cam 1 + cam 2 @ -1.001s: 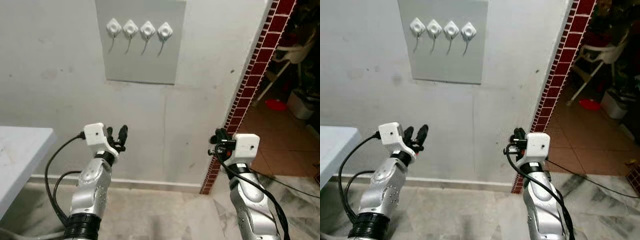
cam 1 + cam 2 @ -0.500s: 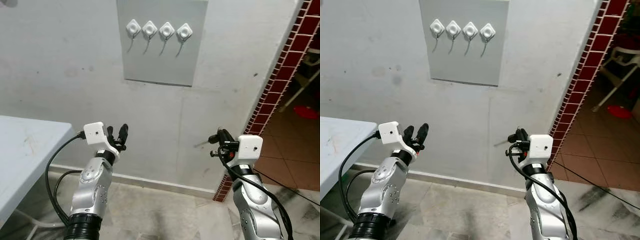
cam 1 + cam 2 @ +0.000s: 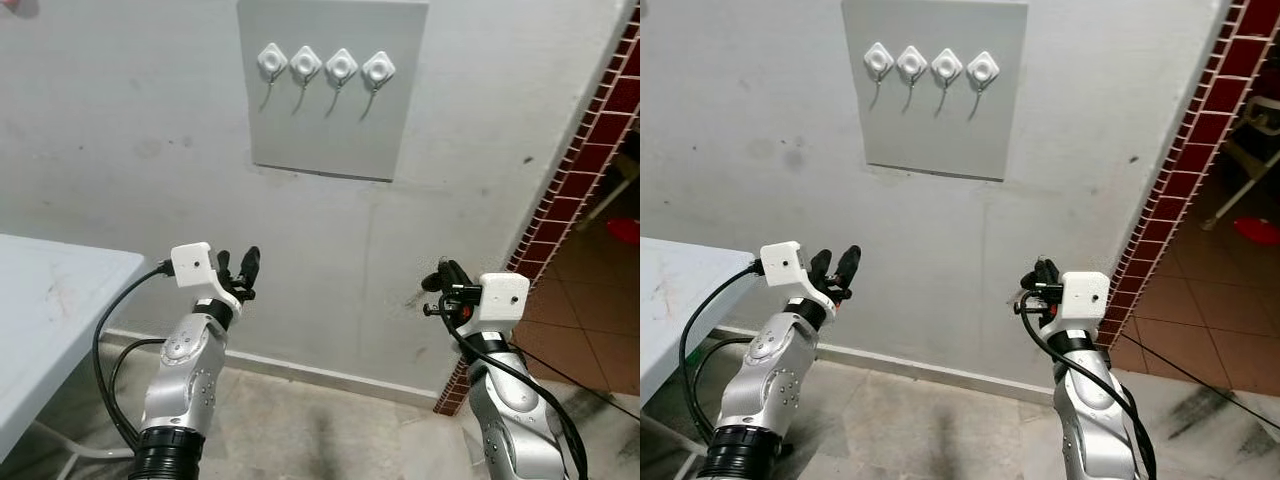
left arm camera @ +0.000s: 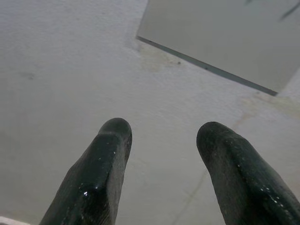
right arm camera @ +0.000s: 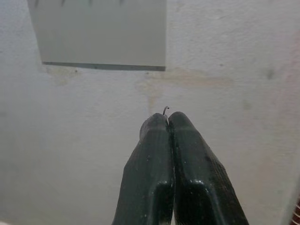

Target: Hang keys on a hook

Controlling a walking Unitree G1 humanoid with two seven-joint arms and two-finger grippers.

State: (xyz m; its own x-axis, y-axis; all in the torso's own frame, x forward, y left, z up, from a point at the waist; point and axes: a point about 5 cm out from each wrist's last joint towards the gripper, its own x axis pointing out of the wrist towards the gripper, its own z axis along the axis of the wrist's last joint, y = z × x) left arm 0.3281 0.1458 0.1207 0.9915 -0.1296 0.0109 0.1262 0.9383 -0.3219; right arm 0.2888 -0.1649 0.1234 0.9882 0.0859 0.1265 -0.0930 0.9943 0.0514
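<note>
My right gripper [image 5: 168,118] pinches a thin wire [image 5: 165,109], fingers together; left gripper [image 4: 161,133] gapes, empty. Hooks [image 3: 326,70] high above.

Four white diamond-shaped hooks [image 3: 326,66] are set in a level row near the top of the frame, on a grey panel [image 3: 330,130] fixed to the wall. A thin curved prong hangs down from each. A thin wire tip [image 5: 165,110], presumably of the keys, is seen pinched between closed black fingertips [image 5: 159,123].
</note>
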